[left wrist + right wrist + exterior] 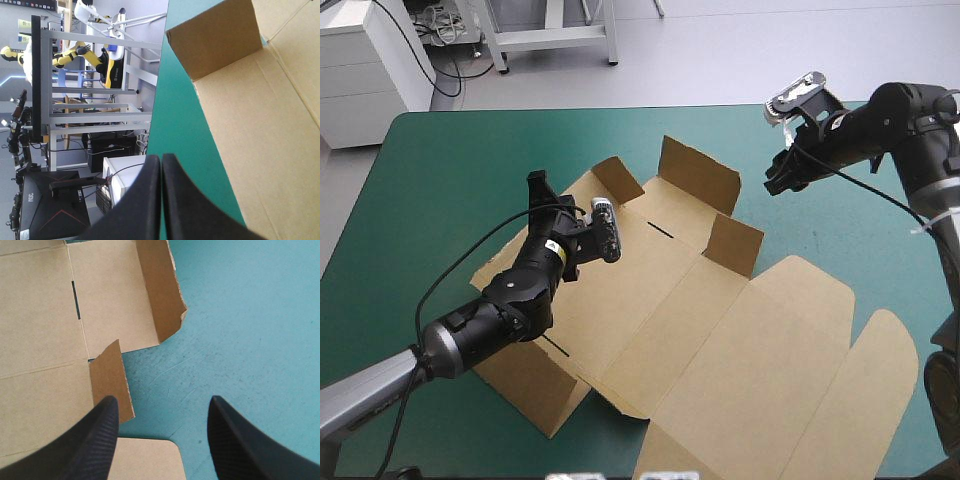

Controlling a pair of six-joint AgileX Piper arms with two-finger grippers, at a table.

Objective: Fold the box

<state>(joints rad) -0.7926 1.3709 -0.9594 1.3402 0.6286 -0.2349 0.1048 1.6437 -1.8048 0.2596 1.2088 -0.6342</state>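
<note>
The box (720, 340) lies in the middle of the table as a cut brown sheet. Most of it is flat, with the rounded lid panels spread toward the near right. Along its far side three flaps stand up: a wide one (698, 172) at the far edge, a smaller one (735, 245) to its right, and another (617, 178) to its left.

The left gripper (535, 185) reaches over the box's left part, its tips just past the far-left edge of the board. Its black fingers (150, 200) are pressed together in one point, with nothing between them.

The right gripper (162, 402) hangs above the teal-green cover (450, 170), just beside the two right-hand flaps. Its fingers stand wide apart, holding and touching nothing.
</note>
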